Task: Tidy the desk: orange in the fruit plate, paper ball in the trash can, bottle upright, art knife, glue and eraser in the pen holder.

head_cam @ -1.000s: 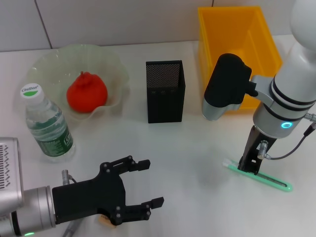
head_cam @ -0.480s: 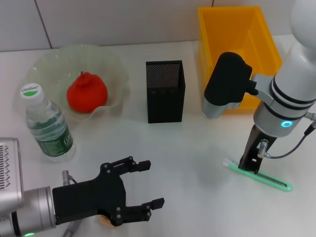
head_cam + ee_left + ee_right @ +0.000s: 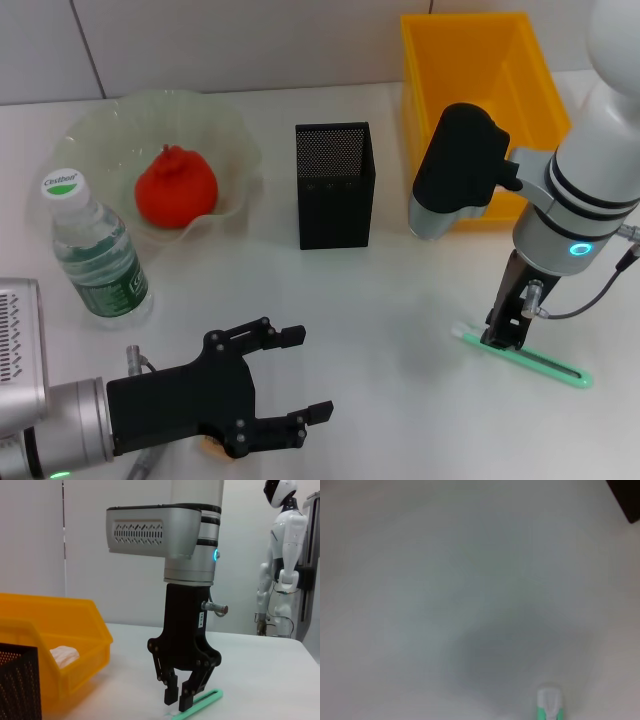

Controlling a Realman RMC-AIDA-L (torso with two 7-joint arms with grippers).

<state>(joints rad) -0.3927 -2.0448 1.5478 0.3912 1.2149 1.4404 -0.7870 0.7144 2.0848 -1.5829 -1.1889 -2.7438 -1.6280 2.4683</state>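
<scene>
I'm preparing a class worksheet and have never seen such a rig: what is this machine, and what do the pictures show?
It is a two-armed robot with three cameras. The head view looks down from its head onto a white table. Each wrist view comes from a camera on one arm; the left one looks across at the other arm.

On the table are an orange in a fruit plate, an upright bottle, a black pen holder, a yellow trash can with a paper ball inside, and a green art knife.

The left gripper hovers at the near side, jaws open and empty. The right gripper is down at one end of the knife, which lies flat.
</scene>
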